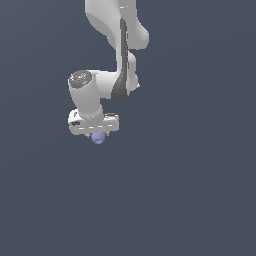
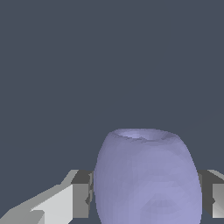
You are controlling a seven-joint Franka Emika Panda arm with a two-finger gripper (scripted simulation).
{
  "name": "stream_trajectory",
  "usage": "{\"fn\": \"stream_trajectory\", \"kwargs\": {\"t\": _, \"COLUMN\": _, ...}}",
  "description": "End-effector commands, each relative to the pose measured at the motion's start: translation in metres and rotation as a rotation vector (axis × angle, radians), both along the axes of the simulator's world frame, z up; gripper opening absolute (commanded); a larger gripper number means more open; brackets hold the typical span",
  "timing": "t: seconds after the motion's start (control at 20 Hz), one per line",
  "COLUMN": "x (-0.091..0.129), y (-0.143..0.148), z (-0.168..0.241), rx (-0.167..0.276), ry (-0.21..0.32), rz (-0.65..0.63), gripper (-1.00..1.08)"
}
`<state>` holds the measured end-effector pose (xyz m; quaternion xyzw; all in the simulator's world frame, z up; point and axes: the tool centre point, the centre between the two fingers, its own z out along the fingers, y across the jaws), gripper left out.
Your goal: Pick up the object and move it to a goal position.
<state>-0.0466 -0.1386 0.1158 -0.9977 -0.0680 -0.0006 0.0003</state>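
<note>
Lavender-purple, the small rounded smooth lump (image 2: 146, 175) sits pinched between our white gripper's (image 1: 98, 134) fingers (image 2: 81, 194); grasp looks done, carrying to the goal remains.

Smooth matt lavender object (image 2: 146, 179); white gripper (image 1: 98, 131) smooth, plastic-looking.

Flat, even, shadowless simulator light; coarse, faceted, low-detail renders.

No text, label, brand, number or sign can be read in either view; the arm's white casing (image 1: 95, 95) and the lavender object (image 2: 146, 179) are both plain and unmarked, and so is the grey-blue background
</note>
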Motion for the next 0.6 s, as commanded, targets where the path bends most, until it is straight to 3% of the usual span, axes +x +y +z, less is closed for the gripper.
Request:
{"fn": "stream_trajectory", "kwargs": {"t": 0.0, "x": 0.005, "y": -0.025, "z": 0.011, "rx": 0.000, "ry": 0.000, "rz": 0.002, "gripper": -1.00}}
{"fn": "stream_trajectory", "kwargs": {"t": 0.25, "x": 0.015, "y": -0.062, "z": 0.026, "rx": 0.000, "ry": 0.001, "rz": 0.002, "gripper": -1.00}}
{"fn": "stream_trajectory", "kwargs": {"t": 0.55, "x": 0.021, "y": -0.085, "z": 0.036, "rx": -0.001, "ry": 0.001, "rz": 0.002, "gripper": -1.00}}
